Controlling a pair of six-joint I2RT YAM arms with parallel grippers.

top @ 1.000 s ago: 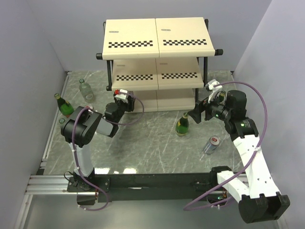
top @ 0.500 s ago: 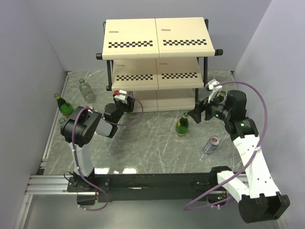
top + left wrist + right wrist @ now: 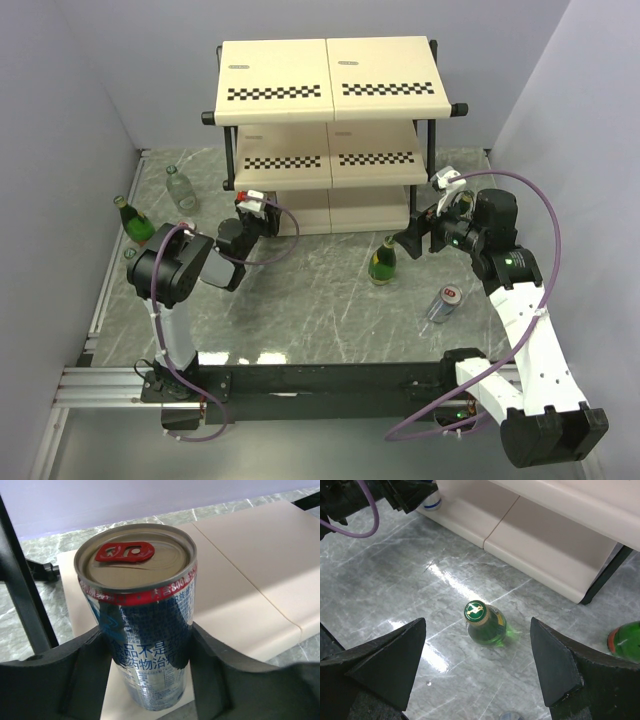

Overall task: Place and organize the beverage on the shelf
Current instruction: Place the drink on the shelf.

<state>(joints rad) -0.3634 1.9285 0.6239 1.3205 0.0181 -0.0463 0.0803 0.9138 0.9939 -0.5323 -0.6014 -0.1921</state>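
Drinks can, tall and slim, silver aluminium printed in blue with a red band under the rim and a red pull tab (image 3: 142, 605), is pinched upright between the black plastic left fingers (image 3: 85, 672). It sits at the left front corner of the lowest board of the shelf (image 3: 330, 90), a three-tier rack of smooth cream boards with black-and-white checkered front strips on a black metal tube frame. I cannot tell whether the can's base touches the board.

This looks like the placing step for this can. The next move would call for settling it squarely on the board, spreading the fingers, and backing out without nudging the black upright just beside it.

The right fingers (image 3: 385, 660), broad, black and wedge-shaped, are spread wide and hold nothing. They hover above a squat green glass bottle with a green cap (image 3: 484, 622), which stands upright on the glossy grey marble-patterned table (image 3: 300, 300), near the shelf's right front leg. It seems the likely next pick.

Elsewhere on the table, a second silver can (image 3: 444, 303) stands upright near the right arm. A dark green bottle (image 3: 133, 220) and a clear glass bottle (image 3: 180, 186) wait at the far left. The upper two shelf boards appear bare.
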